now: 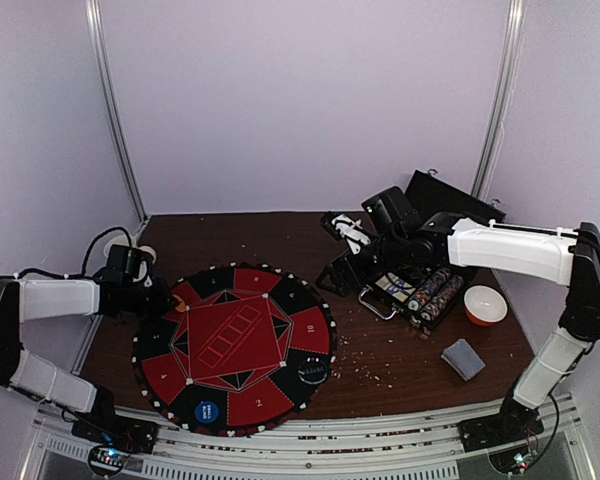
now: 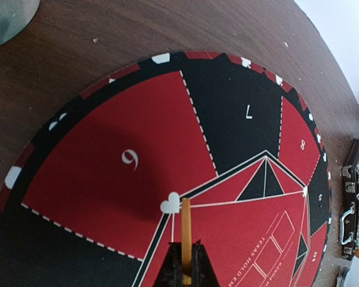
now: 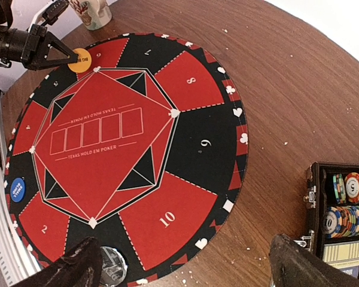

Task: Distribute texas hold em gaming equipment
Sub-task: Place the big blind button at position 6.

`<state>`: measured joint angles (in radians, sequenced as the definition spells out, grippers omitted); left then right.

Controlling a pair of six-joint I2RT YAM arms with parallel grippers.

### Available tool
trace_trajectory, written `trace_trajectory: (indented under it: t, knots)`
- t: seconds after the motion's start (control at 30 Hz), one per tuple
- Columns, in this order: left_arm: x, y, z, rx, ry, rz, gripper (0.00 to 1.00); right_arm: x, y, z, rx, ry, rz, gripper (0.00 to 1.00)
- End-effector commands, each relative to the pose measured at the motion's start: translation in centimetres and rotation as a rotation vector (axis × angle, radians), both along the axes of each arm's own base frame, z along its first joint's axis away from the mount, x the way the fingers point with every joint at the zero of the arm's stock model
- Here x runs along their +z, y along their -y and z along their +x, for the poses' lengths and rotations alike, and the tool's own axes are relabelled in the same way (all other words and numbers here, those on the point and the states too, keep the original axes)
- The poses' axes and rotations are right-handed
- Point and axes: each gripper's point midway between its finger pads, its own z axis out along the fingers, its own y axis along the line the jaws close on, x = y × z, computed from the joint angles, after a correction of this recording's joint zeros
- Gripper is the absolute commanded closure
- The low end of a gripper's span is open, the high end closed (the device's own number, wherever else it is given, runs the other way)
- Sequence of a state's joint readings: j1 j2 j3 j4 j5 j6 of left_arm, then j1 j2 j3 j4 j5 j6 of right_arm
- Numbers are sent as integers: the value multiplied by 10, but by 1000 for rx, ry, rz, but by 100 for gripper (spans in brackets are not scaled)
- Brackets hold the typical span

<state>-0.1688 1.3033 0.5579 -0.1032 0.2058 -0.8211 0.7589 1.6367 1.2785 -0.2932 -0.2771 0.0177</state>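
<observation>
— What sits on my bench (image 1: pixel 400 360)?
— The round mat (image 1: pixel 235 345) mid-left, the open case (image 1: pixel 448 194) to my right, a bowl (image 1: pixel 485 305) beside it, a folded grey cloth nearer me, a mug (image 3: pixel 94 13) far left.

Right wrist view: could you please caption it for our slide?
Left gripper holds a yellow button disc at the mat's rim; poker chips sit in the case.

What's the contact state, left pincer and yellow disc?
Touching. The left wrist view shows the yellow disc edge-on, clamped in the left pincer; the right wrist view also shows it held at the tip.
</observation>
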Motion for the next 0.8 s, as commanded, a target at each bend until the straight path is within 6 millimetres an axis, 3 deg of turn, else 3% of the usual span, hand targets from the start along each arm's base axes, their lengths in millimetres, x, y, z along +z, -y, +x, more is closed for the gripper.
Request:
trace_trajectory:
  t: [0.0, 0.27, 0.5, 0.77]
  knots:
    - [16, -4, 39, 37, 102, 3, 100, -2, 3, 9, 7, -7, 10, 1]
    - [12, -10, 68, 100, 128, 22, 100, -6, 1, 5, 43, -18, 10, 1]
    - [-13, -18, 61, 151, 63, 39, 100, -10, -1, 4, 58, -36, -4, 1]
    - [-23, -26, 46, 174, 9, 76, 70, -5, -3, 5, 62, -34, -2, 1]
